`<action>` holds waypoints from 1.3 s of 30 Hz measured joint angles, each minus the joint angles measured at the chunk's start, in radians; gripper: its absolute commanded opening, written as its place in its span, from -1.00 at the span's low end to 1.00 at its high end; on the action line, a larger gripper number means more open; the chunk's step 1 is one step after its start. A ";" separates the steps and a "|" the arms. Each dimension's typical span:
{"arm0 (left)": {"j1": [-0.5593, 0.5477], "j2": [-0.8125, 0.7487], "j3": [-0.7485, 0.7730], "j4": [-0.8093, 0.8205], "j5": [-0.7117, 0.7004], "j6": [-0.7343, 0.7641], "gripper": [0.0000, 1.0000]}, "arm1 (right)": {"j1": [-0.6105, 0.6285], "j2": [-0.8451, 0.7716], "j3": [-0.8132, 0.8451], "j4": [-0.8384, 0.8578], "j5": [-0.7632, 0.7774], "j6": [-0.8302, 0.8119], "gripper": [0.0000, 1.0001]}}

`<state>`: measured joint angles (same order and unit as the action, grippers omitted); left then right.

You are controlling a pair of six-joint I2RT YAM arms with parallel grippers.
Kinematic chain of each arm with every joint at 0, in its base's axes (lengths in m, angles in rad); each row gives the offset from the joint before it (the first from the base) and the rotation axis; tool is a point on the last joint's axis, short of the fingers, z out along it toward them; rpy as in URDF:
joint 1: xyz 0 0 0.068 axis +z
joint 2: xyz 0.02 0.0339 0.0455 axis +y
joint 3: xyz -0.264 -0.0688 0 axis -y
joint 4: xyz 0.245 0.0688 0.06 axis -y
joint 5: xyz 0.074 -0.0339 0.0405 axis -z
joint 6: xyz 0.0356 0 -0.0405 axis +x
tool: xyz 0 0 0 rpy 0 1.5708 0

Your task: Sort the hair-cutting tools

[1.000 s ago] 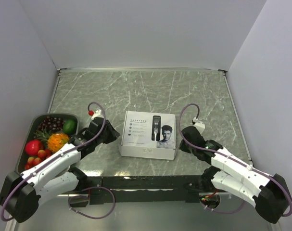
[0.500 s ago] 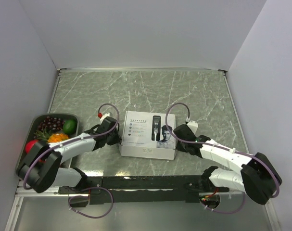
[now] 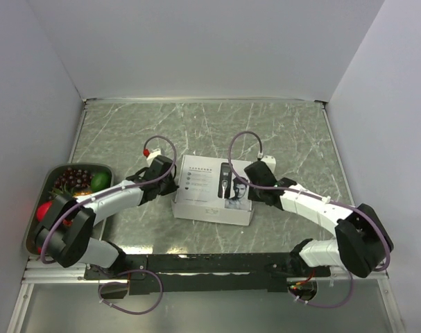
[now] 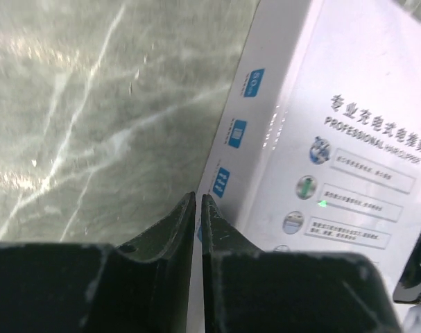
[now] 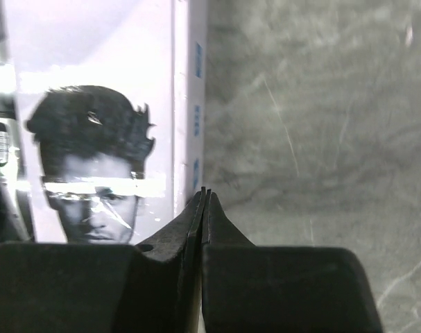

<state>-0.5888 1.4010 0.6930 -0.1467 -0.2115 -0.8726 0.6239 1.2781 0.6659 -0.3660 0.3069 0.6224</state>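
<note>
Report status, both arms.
Left gripper shut beside the white box, left edge. Right gripper shut at its right edge. Box looks closed, no tools showing. Fruit tray sits apart, left.

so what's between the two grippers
The white box lies between the left gripper and right gripper, one at each side edge, seen in the top view.

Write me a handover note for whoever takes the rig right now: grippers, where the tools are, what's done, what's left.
Grippers: left gripper shut, empty, tips at the left side wall of the white box; right gripper shut, empty, tips at its right edge.
Things: box flat mid-table, looks closed; no loose tools in view, probably inside; tray of fruit at far left.
Done: nothing sorted.
Left: open the box, take the tools out, sort them.
</note>
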 measured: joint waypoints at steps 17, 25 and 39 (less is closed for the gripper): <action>0.138 0.161 0.041 0.156 0.073 0.022 -0.77 | -0.193 0.219 0.029 0.237 -0.322 -0.137 -1.00; 0.185 0.236 0.056 0.235 0.193 0.022 -0.78 | -0.272 0.283 0.067 0.327 -0.399 -0.187 -1.00; 0.262 0.274 0.211 0.201 0.195 0.050 -0.77 | -0.286 0.420 0.249 0.366 -0.407 -0.213 -1.00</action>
<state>-0.3271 1.6749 0.9043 0.0540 -0.0162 -0.8230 0.3382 1.6981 0.9150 0.0002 -0.1005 0.4095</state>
